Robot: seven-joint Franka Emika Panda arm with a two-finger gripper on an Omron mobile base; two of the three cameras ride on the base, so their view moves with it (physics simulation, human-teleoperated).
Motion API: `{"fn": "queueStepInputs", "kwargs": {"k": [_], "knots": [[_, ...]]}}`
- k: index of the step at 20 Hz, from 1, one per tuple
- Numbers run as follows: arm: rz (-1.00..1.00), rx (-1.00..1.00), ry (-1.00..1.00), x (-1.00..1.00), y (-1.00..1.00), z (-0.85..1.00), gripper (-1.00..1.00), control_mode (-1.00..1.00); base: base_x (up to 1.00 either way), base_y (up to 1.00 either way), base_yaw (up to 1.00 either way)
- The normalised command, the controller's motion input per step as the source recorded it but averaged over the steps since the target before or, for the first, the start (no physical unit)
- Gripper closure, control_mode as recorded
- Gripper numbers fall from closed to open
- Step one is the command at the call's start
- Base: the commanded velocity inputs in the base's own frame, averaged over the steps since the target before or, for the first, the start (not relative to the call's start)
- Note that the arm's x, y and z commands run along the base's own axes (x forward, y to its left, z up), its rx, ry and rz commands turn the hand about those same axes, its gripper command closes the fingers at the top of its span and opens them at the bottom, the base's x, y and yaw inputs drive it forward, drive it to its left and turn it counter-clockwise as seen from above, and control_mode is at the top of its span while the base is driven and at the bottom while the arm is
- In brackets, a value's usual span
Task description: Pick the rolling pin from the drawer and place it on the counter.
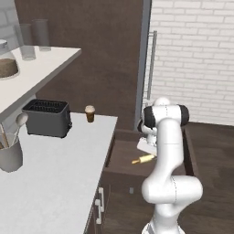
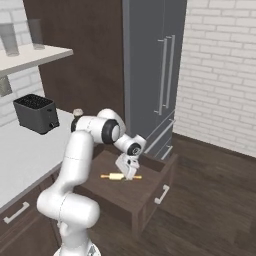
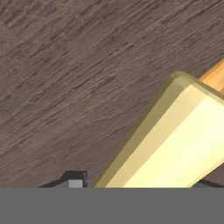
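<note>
The drawer [image 1: 119, 161] [image 2: 150, 192] stands pulled out below the end of the counter [image 1: 59, 173] [image 2: 20, 150]. On its brown floor lies the rolling pin [image 1: 143, 159] [image 2: 116, 176] [image 3: 175, 144], pale yellow with orange-tan pegs. My gripper [image 1: 150, 154] [image 2: 129, 175] [image 3: 140, 183] reaches down into the drawer, one fingertip on each side of the pin's barrel, not yet shut on it. The pin still rests on the drawer floor. In the hand view the barrel runs diagonally between the two dark fingertips [image 3: 74, 179].
A dark toaster [image 1: 47, 118] [image 2: 35, 114], a small coffee cup [image 1: 90, 113] and a grey utensil cup [image 1: 10, 153] stand on the counter. A pale wall shelf [image 1: 32, 68] hangs above it. A tall grey fridge [image 2: 150, 65] rises behind the drawer.
</note>
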Motion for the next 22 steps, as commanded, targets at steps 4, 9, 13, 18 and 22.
{"fn": "queueStepInputs", "kwargs": {"k": [4,9,13,18,22], "knots": [[-0.11,-0.01,0.03,-0.26,0.17,-0.43,1.00,-1.00,0.00,0.00,0.00],[-0.16,0.03,0.00,-0.94,-0.08,0.13,1.00,-1.00,0.00,0.00,0.00],[-0.19,0.10,0.00,-0.84,-0.11,0.94,1.00,-1.00,0.00,0.00,0.00],[-0.11,0.11,-0.04,-0.42,-0.09,1.00,1.00,-1.00,0.00,0.00,0.00],[-0.06,0.16,-0.03,-0.25,-0.22,1.00,1.00,-1.00,0.00,0.00,0.00]]}}
